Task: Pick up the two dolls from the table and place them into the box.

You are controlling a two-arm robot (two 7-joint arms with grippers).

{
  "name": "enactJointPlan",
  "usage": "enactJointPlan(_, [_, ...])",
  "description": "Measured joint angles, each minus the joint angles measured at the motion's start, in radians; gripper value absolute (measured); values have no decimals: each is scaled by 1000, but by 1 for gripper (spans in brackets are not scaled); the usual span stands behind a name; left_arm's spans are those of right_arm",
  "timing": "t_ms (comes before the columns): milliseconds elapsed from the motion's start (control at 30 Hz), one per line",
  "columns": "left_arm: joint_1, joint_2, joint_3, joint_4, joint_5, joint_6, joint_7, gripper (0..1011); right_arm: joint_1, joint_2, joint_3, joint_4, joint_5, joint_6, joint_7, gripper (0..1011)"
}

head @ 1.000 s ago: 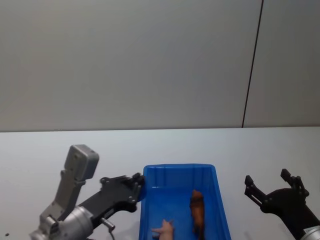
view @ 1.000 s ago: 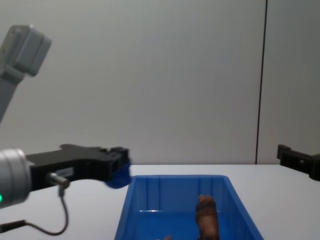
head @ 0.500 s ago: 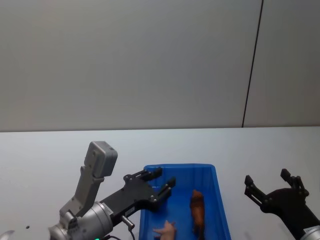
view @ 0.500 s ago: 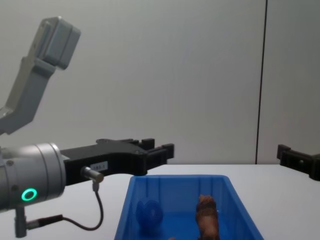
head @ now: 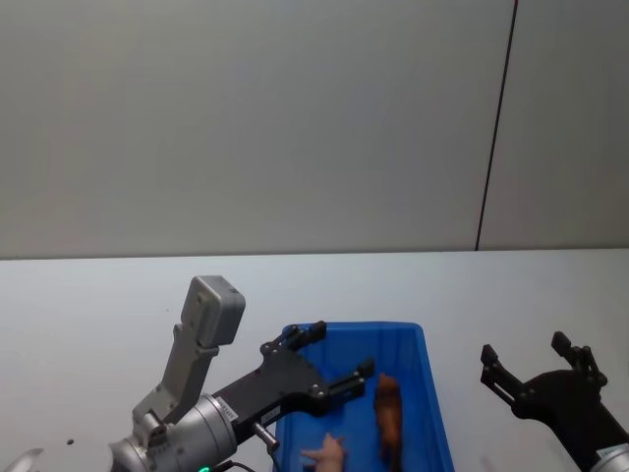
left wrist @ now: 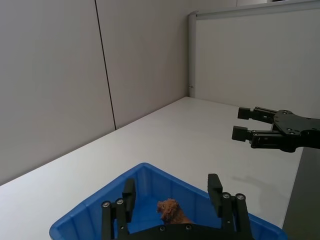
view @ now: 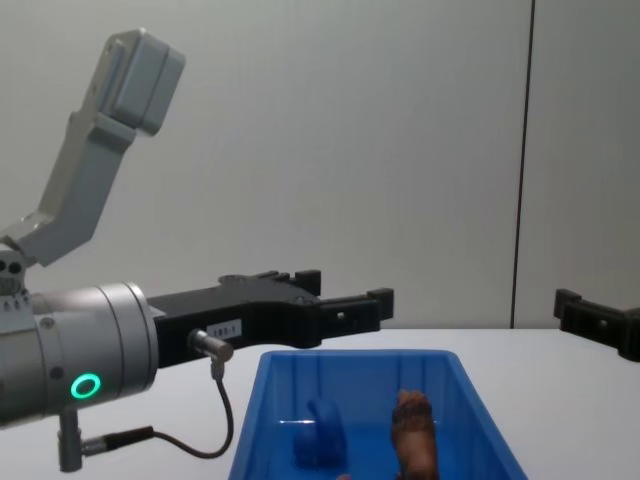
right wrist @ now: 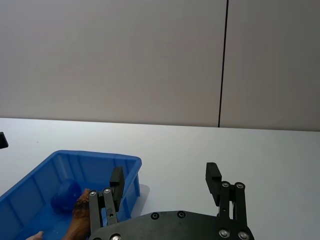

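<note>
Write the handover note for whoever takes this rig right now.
Left gripper: jaws open, empty, above the box.
Right gripper: jaws open, empty, off to the box's right over the table.
Brown lion doll: lying inside the box.
Blue doll: also inside the box, left of the lion.
A small pinkish figure lies at the box's near end.
Done: both dolls are in the box.
Left: likely only pulling the left arm clear.
</note>
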Motion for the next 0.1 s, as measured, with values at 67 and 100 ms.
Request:
enactJointPlan(67, [-2, -2, 1, 2, 0, 0, -3, 944, 0, 0, 0, 0, 0, 0, 0, 1001])
enactJointPlan(100, [-2, -3, 1, 2, 0, 0, -4, 977, 0, 0, 0, 0, 0, 0, 0, 1001])
